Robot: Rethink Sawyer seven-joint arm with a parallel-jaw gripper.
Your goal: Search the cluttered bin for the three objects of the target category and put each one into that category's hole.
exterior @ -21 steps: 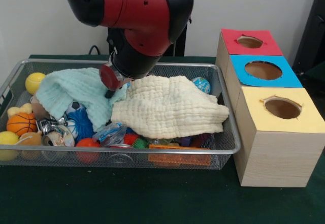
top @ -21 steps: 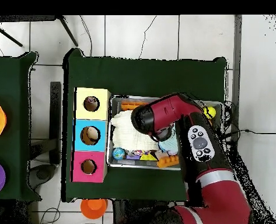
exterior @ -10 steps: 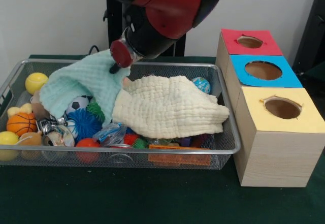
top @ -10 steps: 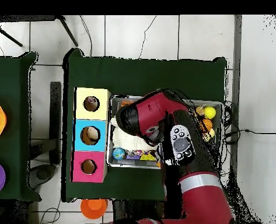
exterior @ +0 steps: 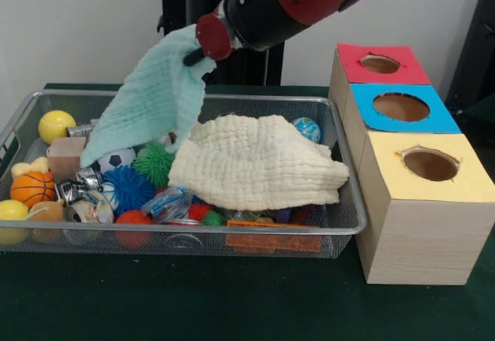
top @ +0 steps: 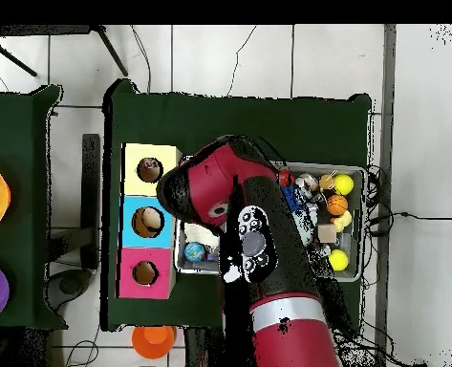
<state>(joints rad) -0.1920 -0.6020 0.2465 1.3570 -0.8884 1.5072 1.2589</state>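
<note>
A mint-green cloth (exterior: pixel 155 97) hangs in the air above the left half of the wire bin (exterior: pixel 352 194), its lower corner still near the toys. My gripper (exterior: pixel 193 55) is shut on the cloth's top corner. A cream cloth (exterior: pixel 255 163) covers the bin's middle and right. Uncovered on the left are a soccer ball (exterior: pixel 117 159), a green spiky ball (exterior: pixel 153 159), a blue spiky ball (exterior: pixel 128 189), a wooden block (exterior: pixel 66 155), a basketball (exterior: pixel 31 189) and a yellow ball (exterior: pixel 52 124). In the overhead view the arm (top: pixel 239 220) hides the gripper and most of the bin.
Right of the bin stand three wooden boxes with holes: red top (exterior: pixel 379 64), blue top (exterior: pixel 401 107), yellow top (exterior: pixel 429 165). A globe ball (exterior: pixel 307 129) sits at the bin's far right. An orange flat item (exterior: pixel 271 229) and a red ball (exterior: pixel 134 219) lie along the front wall.
The gripper has risen and moved right, lifting the mint-green cloth off the toys. The soccer ball, green spiky ball and wooden block are now uncovered.
</note>
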